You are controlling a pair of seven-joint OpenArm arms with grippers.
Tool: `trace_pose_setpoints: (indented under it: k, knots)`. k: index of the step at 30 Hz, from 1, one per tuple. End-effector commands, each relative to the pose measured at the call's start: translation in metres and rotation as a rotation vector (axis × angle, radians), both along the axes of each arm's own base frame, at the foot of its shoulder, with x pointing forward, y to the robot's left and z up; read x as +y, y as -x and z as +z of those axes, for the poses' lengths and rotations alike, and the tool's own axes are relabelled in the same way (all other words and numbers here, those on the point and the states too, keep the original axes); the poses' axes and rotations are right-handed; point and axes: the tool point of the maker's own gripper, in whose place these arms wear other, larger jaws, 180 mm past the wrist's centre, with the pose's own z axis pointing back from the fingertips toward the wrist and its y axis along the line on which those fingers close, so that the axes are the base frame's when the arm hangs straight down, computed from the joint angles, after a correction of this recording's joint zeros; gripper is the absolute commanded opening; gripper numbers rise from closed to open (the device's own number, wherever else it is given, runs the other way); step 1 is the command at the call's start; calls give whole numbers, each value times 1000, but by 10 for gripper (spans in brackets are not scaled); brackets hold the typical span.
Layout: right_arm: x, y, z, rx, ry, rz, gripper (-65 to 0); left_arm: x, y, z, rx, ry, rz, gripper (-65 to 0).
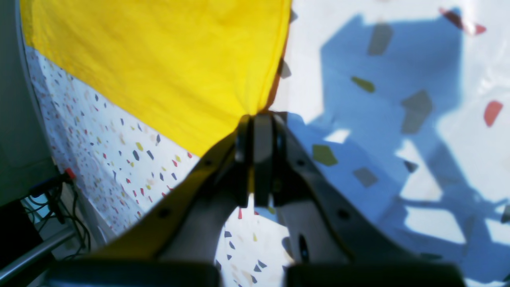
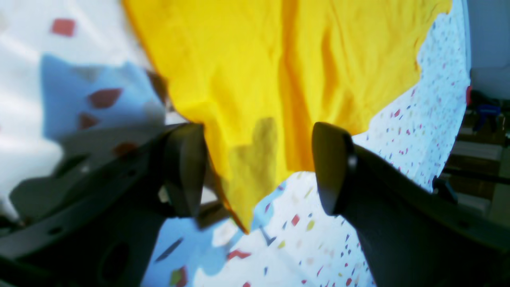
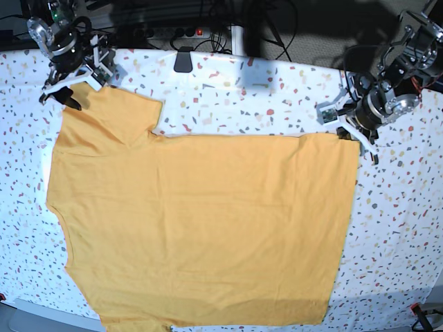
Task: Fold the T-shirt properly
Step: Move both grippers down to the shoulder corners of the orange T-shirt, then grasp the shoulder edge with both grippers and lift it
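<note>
With the T-shirt [image 3: 201, 228] spread over the bench centre, the left gripper [image 1: 257, 119] pinches its hem corner, and the spread right gripper [image 2: 259, 171] should pinch the sleeve tip before lifting evenly.

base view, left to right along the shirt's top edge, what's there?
Open right gripper at the sleeve → mustard-yellow cotton T-shirt spread flat on white speckled tablecloth → left gripper shut on the shirt's corner.
</note>
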Motion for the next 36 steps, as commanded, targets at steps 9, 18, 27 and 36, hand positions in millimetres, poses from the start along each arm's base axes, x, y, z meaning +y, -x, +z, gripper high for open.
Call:
trace_pose_setpoints:
  k: [9,18,27,36]
  knots:
    - [-6,16,-22,120,4,28,-235,3,-10,11,-38,-1,-2,-650]
    - [0,18,-27,138,32,63,-650,3,-10,12,-39,0,-2,-650]
    - [19,-8,10,65,-74,-64,-650,-5,-10,14,-47,38,-33,-650]
    - [26,-56,51,-92,-96,-83,-650,4,-41,47,-277,97,86,-650]
